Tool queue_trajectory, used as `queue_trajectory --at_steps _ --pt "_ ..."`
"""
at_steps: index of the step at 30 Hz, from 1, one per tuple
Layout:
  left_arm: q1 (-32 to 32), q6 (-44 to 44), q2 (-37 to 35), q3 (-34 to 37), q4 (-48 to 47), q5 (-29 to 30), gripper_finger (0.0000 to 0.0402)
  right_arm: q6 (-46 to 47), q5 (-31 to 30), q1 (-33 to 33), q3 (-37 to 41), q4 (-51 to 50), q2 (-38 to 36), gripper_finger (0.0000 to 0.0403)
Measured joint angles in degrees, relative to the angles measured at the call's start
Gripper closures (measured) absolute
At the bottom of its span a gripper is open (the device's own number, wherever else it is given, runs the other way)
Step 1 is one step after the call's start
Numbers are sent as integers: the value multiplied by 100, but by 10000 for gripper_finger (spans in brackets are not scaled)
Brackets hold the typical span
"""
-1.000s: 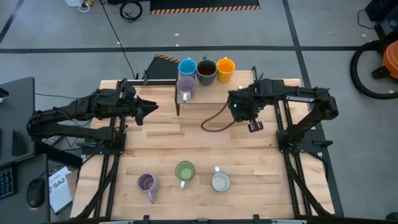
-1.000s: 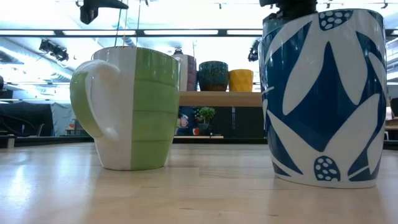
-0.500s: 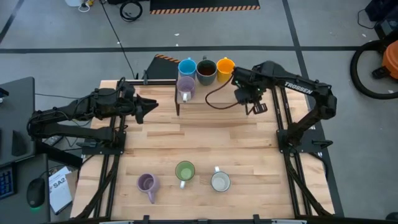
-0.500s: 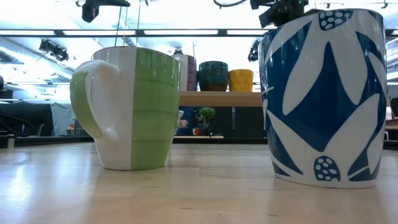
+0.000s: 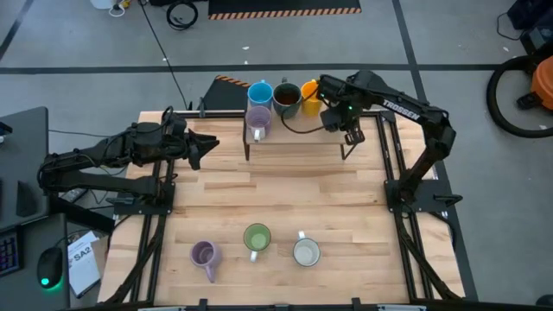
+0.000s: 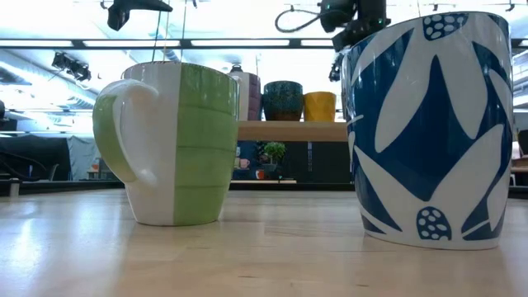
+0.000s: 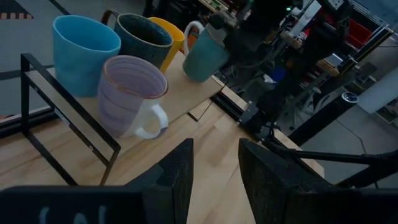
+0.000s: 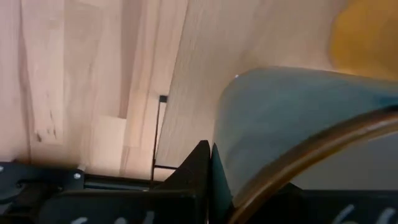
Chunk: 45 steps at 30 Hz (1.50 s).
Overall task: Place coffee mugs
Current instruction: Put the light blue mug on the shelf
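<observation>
The right hand (image 5: 339, 117), clamped on a teal mug (image 7: 205, 53), hangs over the shelf (image 7: 186, 93) just beside the orange mug (image 5: 311, 93); the free spot lies directly below. The left hand (image 5: 207, 147) waits open.

grey concrete floor (image 5: 449, 34), long ceiling strip lights (image 6: 239, 42), dark desk (image 5: 22, 155) beside table

Coffee mugs: blue mug (image 5: 259, 92), dark brown mug (image 5: 286, 98), orange mug (image 5: 309, 92) and lilac mug (image 5: 258, 121) upright on a raised shelf; second lilac mug (image 5: 204, 254), green mug (image 5: 257, 237) and white mug (image 5: 306, 251) upright in a near row.
</observation>
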<state>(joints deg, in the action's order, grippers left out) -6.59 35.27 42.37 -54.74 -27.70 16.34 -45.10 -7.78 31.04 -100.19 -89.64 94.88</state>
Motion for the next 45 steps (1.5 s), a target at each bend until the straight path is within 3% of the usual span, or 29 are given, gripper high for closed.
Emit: queue_trajectory --at_steps 30,45 --pt "0 -193 0 0 -20 -3 269 -1454 -159 1010 8 850 168 364" --pt "0 -199 0 0 -9 -4 269 -1661 233 1400 10 977 168 364"
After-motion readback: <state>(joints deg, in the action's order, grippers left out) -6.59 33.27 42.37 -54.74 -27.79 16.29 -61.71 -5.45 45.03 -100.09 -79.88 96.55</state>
